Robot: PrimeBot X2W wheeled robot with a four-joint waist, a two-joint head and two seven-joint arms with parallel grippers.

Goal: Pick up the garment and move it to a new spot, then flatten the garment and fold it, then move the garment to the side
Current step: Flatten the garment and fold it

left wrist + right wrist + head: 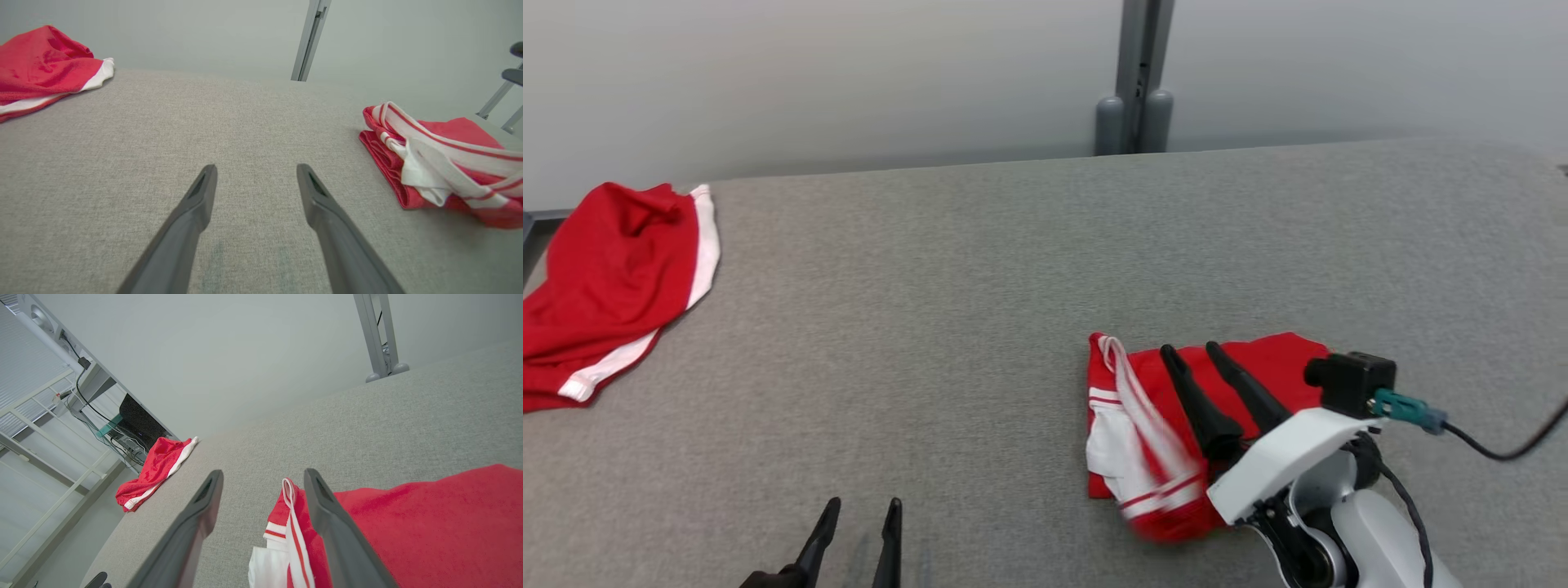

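2 red garments lie on the grey fabric-covered table (pixel 931 286); the folded red jersey garment with white stripes (pixel 1278 363) is toward the table's near right, its near left part still falling, its white striped band bunched along its left edge; the right gripper (pixel 1190 349) is over it with its 2 dark fingers spread apart, gripping nothing, though whether the tips touch the cloth cannot be told; the left gripper (pixel 864 504) is at the near left, jaws wide and empty over bare table; the crumpled red garment with a white side band (pixel 613 278) sits well apart at the far left edge; a grey metal post (pixel 1137 73) stands behind the table.
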